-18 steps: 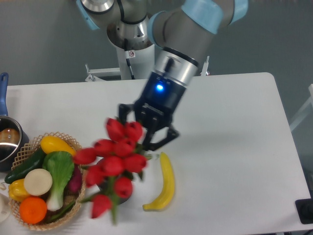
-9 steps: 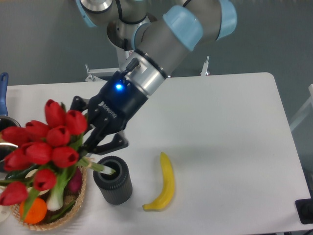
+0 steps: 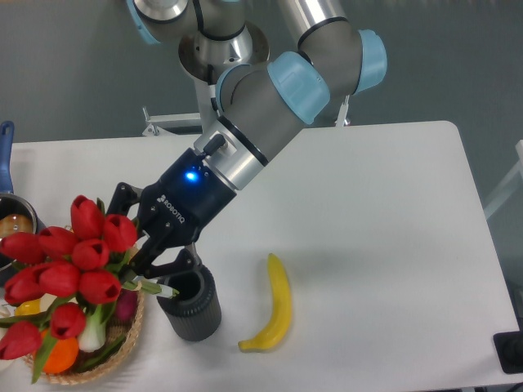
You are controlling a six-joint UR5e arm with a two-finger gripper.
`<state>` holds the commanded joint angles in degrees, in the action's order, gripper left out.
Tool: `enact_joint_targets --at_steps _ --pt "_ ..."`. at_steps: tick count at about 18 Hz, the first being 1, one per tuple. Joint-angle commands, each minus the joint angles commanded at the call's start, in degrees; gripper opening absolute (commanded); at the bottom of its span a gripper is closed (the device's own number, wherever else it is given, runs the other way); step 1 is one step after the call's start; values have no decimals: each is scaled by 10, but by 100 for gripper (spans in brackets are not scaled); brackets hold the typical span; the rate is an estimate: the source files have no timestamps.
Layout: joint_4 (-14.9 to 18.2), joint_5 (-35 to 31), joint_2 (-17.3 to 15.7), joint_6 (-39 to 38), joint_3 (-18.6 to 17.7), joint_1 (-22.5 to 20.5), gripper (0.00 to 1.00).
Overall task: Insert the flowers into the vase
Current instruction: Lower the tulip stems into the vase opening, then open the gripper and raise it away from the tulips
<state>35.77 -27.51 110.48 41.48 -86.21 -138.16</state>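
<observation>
The gripper [image 3: 140,263] was pinching the flowers [image 3: 69,269] by the stems. Stem tips sat well above the vase [image 3: 189,305] mouth, bunch tilted way left, so not seated yet imo.

White table [image 3: 392,212]: vase [image 3: 189,307], banana [image 3: 274,303], basket [image 3: 110,364].

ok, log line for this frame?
phase: insertion | gripper: shut on flowers | stem ends well above vase mouth, bunch tilted left over basket | banana right of vase

Arm [image 3: 270,106] angled down-left, wrist high, jaws clamped together
</observation>
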Motion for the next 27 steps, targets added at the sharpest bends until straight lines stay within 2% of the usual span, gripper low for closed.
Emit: enact_joint_targets --at_steps 6,10,13,16,20,21,24,27 --pt "0 -1 -8 1 -8 -4 23" --pt "2 -9 16 16 -11 0 27" --pt "2 -13 26 60 -50 1 28" --pt "3 -24 22 97 -91 2 30" --pt "4 -28 24 100 -106 3 38" --pt "4 -32 25 100 -110 3 41" --pt "4 -48 29 100 -113 3 61" --pt "5 -64 32 98 -113 1 98"
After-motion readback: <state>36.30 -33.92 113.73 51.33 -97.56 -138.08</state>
